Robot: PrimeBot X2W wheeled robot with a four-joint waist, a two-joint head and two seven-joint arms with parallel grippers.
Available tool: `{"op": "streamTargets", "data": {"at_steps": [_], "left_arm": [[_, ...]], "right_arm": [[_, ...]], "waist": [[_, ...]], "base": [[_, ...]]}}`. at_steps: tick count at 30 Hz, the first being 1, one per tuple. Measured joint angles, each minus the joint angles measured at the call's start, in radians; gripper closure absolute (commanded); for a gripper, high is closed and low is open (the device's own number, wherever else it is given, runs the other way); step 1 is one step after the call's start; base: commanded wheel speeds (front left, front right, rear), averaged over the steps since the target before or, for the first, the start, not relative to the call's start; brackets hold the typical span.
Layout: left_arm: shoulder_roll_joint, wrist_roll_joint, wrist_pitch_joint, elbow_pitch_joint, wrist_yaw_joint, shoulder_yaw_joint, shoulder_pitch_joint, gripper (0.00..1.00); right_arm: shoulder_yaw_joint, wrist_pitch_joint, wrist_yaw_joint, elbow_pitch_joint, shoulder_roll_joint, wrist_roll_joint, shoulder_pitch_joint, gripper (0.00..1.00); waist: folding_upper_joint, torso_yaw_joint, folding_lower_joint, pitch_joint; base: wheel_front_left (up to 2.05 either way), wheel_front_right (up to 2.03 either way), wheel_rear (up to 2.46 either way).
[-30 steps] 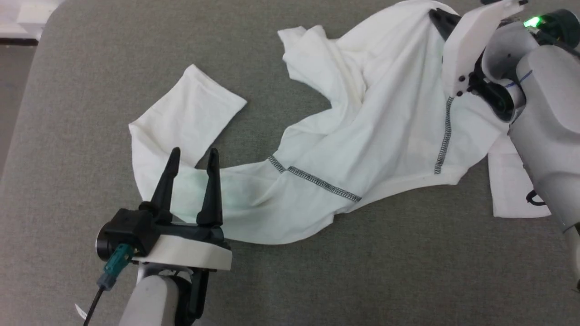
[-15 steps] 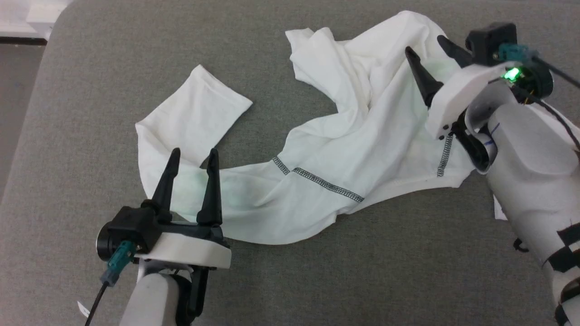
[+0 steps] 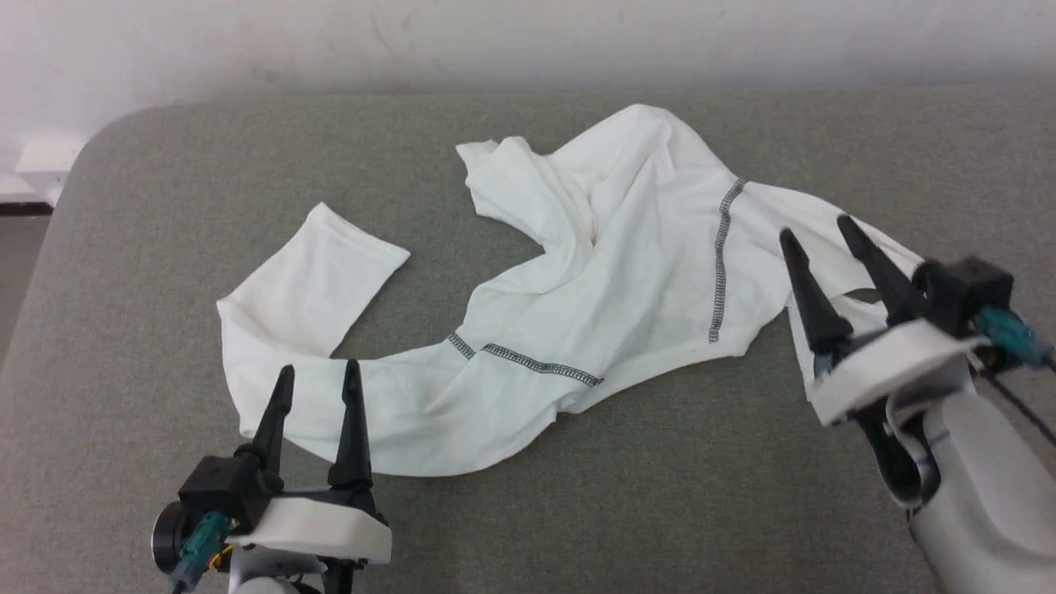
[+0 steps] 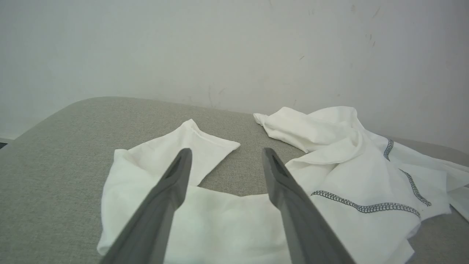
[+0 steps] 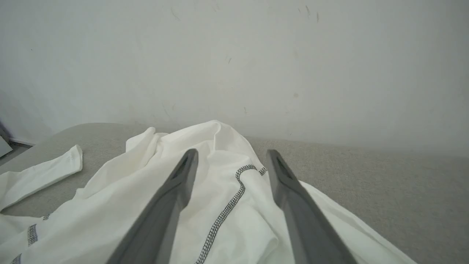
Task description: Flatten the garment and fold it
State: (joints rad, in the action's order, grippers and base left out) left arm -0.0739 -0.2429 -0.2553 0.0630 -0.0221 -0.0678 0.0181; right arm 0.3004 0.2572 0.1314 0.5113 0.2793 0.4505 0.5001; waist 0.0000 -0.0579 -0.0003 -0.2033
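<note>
Garment (image 3: 627,272) lies crumpled and unfolded on the grey table (image 3: 165,206), spread between the two grippers and ahead of both. Left gripper (image 3: 319,368): fingers spread apart, nothing between them, released. Its tips sit over the near band of cloth. A flat sleeve (image 3: 318,276) lies just ahead of the tips and slightly to their left, and bare table shows in the gap beyond the band. The bunched main body sits ahead and to this gripper's right, with a run of dark zigzag stitching (image 3: 540,363) on the near edge there. The left fingers hover above the cloth without touching it. Right gripper (image 3: 813,227): fingers likewise spread, gripping nothing. Its tips stand over the garment's right edge, with most of the cloth ahead and to its left. In the right wrist view a second stitched seam (image 3: 722,264) runs across the cloth between the two fingers. Pale wall (image 3: 495,41) stands beyond the table's far edge, ahead of both grippers.
</note>
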Motion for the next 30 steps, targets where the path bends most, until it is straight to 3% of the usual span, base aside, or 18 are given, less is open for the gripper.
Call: {"op": "streamTargets", "data": {"at_steps": [7, 14, 22, 30], "left_arm": [[-0.003, 0.0, 0.036, -0.003, -0.01, -0.011, -0.048, 0.0], [-0.004, -0.02, 0.167, 0.016, 0.014, -0.07, -0.076, 0.0], [-0.021, -0.031, 0.413, 0.115, 0.089, -0.183, 0.0, 0.0], [-0.035, 0.003, 0.47, 0.187, 0.128, -0.297, 0.152, 0.0]], "right_arm": [[-0.194, -0.092, 0.0, -0.301, -0.094, -0.13, -0.344, 0.0], [-0.258, -0.222, 0.0, -0.542, -0.186, -0.205, -0.543, 0.0], [-0.241, -0.284, 0.0, -0.64, -0.211, -0.212, -0.593, 0.0], [-0.225, -0.291, 0.0, -0.659, -0.218, -0.211, -0.592, 0.0]], "waist": [[0.0, 0.042, -0.0001, 0.069], [0.0, 0.075, 0.0001, 0.106], [0.0, 0.092, 0.0003, 0.114], [0.0, 0.113, 0.0003, 0.084]], "base": [[0.0, 0.0, 0.0], [0.0, 0.0, 0.0], [0.0, 0.0, 0.0], [0.0, 0.0, 0.0]]}}
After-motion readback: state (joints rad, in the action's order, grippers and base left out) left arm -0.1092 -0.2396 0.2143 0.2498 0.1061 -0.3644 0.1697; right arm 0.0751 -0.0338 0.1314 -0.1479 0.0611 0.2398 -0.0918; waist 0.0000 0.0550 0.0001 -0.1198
